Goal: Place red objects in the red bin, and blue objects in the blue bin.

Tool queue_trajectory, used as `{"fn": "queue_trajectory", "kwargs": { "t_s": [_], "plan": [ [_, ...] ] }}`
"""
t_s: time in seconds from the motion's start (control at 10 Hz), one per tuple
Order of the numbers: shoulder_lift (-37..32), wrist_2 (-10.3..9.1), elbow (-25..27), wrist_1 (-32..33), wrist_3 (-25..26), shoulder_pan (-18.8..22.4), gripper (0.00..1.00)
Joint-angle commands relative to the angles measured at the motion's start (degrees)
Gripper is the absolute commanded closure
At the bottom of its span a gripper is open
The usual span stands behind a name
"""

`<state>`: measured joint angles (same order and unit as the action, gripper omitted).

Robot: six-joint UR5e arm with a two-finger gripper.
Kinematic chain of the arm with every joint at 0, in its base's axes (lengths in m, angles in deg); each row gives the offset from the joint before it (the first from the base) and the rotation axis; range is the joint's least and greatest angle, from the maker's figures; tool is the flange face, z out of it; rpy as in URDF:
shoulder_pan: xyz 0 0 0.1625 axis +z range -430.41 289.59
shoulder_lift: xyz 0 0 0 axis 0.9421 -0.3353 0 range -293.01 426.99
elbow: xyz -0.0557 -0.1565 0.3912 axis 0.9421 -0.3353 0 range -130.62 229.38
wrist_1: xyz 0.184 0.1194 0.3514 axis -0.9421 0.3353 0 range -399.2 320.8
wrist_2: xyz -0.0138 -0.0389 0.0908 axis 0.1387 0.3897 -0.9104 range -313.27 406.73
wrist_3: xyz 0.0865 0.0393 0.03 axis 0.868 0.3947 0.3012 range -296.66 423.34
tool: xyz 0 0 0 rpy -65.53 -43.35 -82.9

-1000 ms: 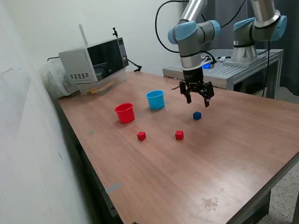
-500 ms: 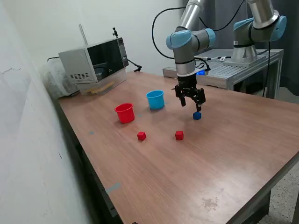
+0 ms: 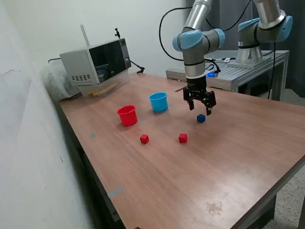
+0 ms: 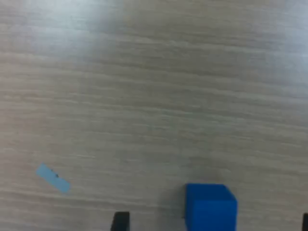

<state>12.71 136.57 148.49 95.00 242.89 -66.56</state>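
Note:
My gripper (image 3: pixel 200 108) hangs open just above the table, right over a dark blue cube (image 3: pixel 201 118). In the wrist view the blue cube (image 4: pixel 211 207) lies between the two dark fingertips (image 4: pixel 120 221), nearer the middle, and nothing is held. Two red cubes (image 3: pixel 144 139) (image 3: pixel 183 138) rest on the table nearer the front. The red bin (image 3: pixel 127 115) and the light blue bin (image 3: pixel 158 101) stand upright side by side on the exterior view's left of the gripper.
A microwave (image 3: pixel 95 61) sits at the back on the exterior view's left. A second robot arm (image 3: pixel 262 28) stands on a metal bench (image 3: pixel 238 71) behind the table. A scrap of blue tape (image 4: pixel 53 177) is stuck to the wood.
The gripper swung toward the exterior view's left, then came back right and slightly lower over the blue cube. The cubes and bins have not moved.

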Motion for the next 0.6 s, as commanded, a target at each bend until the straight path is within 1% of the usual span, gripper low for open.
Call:
{"fn": "queue_trajectory", "kwargs": {
  "t_s": [0.0,0.3,0.5],
  "plan": [
    [-0.3,-0.19,0.0,-0.3,0.0,1.1,0.00],
    [1.1,-0.10,-0.6,-0.3,0.1,0.7,0.00],
    [1.7,-0.10,-1.9,-0.3,0.0,0.4,0.00]
  ]
}}
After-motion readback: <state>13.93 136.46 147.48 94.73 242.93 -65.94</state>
